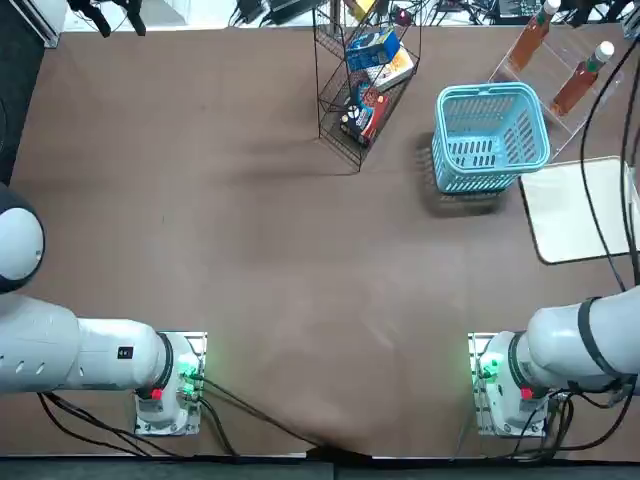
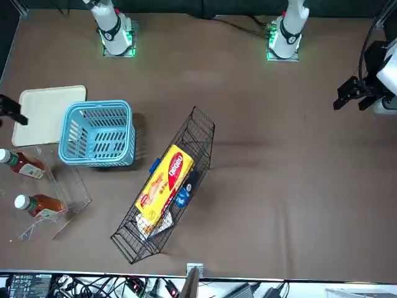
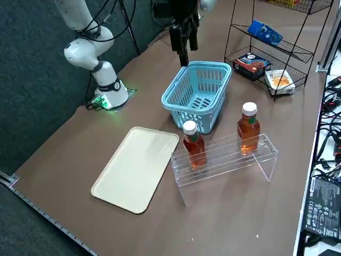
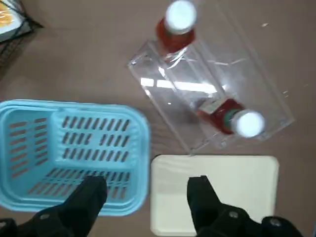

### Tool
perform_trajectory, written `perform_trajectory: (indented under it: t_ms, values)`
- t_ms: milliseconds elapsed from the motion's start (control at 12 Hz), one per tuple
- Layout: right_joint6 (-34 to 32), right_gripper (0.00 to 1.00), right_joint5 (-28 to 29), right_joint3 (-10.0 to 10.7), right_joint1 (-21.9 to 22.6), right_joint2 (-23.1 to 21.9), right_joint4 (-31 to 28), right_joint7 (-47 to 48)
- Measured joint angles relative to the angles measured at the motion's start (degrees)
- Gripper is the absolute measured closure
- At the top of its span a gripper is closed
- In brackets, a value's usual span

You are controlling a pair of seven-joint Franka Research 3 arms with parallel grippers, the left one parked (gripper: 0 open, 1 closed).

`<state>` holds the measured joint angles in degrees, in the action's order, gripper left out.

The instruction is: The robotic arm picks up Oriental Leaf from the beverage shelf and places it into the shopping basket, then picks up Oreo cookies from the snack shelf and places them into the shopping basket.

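Observation:
Two Oriental Leaf bottles (image 3: 194,144) (image 3: 248,128) with white caps stand upright on the clear beverage shelf (image 3: 226,157). The turquoise shopping basket (image 3: 197,93) stands beside the shelf, with nothing in it. A blue Oreo cookies box (image 3: 265,32) lies on a tier of the black wire snack shelf (image 1: 362,90). My right gripper (image 3: 183,50) hangs open and holds nothing, high over the basket's edge on the tray side. In the wrist view its fingers (image 4: 91,197) frame the basket's corner (image 4: 133,148) and the tray, with both bottles (image 4: 175,27) (image 4: 232,118) beyond.
A cream tray (image 1: 580,208) lies flat next to the basket and the shelf. Other snack packs sit in the wire rack: a red-and-black pack (image 3: 250,63) and a pale box (image 3: 279,80). Black cables (image 1: 590,120) trail over the table's right side.

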<state>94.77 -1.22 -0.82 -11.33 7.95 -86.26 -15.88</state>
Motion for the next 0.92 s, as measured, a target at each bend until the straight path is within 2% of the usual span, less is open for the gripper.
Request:
perform_trajectory:
  t_ms: [500,917]
  values:
    - [0.31,0.0,0.01,0.19,-9.1,9.34,11.24,-15.99]
    - [1.53,0.0,0.02,0.09,-10.33,12.59,12.9,-31.92]
